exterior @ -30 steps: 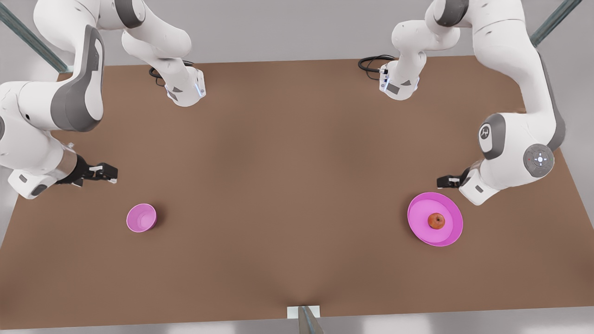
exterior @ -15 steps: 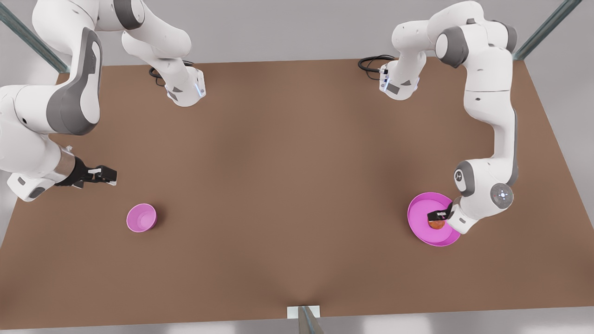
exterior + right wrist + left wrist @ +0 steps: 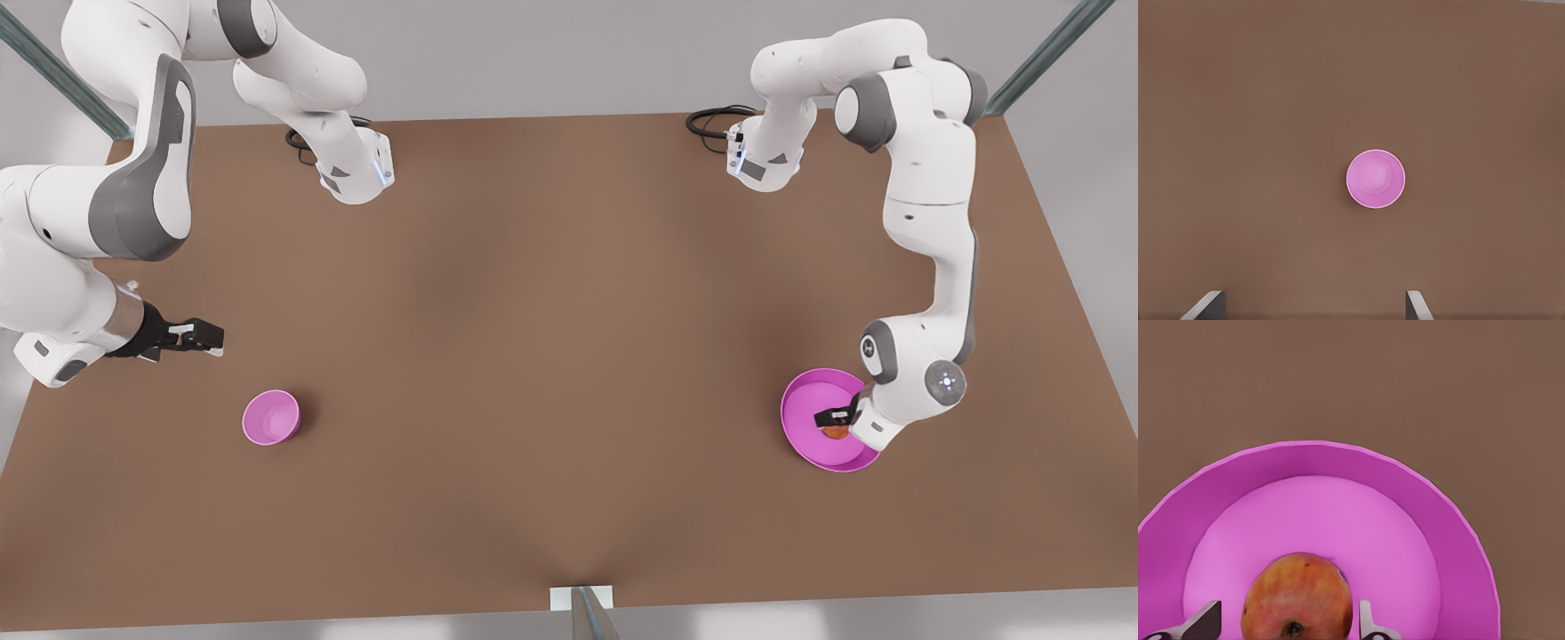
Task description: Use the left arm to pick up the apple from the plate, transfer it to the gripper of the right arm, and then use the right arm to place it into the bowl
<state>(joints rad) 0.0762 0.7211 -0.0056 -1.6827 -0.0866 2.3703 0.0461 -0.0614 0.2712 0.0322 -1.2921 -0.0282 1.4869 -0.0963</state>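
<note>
One red-orange apple (image 3: 1298,597) (yellowish patch) on pink plate (image 3: 1458,540), between spread left pincer (image 3: 1285,625), right pincer (image 3: 1315,307) released

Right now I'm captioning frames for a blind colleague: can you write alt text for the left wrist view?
A red-orange apple sits on a magenta plate, with the left gripper open and one finger on each side of it, not visibly touching it. The plate rests on a plain brown table.
</note>
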